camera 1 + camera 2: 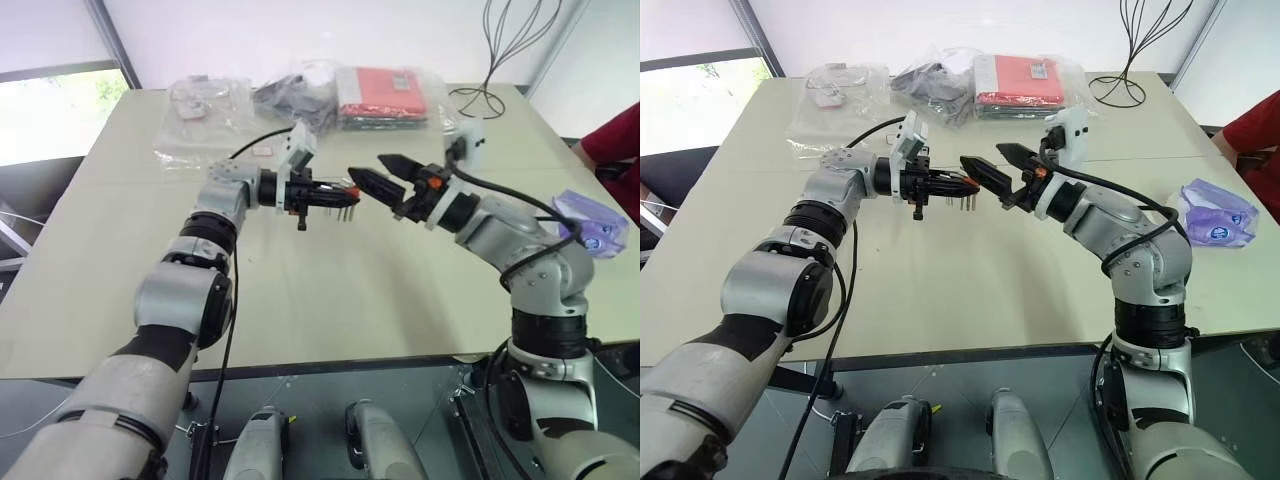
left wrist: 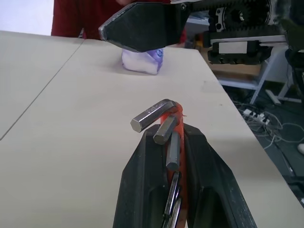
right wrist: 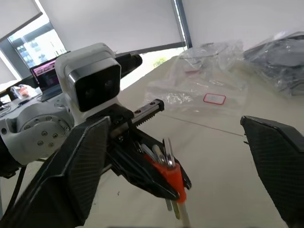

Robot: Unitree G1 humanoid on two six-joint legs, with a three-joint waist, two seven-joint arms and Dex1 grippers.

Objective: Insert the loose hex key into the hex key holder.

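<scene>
Left wrist view: left tool (image 2: pixel 178 190) pinches the hex key holder (image 2: pixel 176 121), keys fanned out.
Head views show the holder raised above the tabletop (image 1: pixel 330 290), facing the spread right tool (image 1: pixel 385 180).

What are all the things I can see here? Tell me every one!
Table: one, pale beige, under everything.
Hex key holder: one, orange-red with dark metal keys sticking out, held up over the table in the left hand.
Tissue packet: one, purple and white, on the table's right edge.
Red packet in a clear bag: one, at the far side of the table.
Dark bundle in a plastic bag: one, grey-black, far side, left of the red packet.
Clear bags: a few, far left of the table.
Wire stand: one, black, far right corner.
Person's sleeve: one, red, at the right edge.
Left hand: black, shut on the holder.
Right hand: black, open, facing the holder.
</scene>
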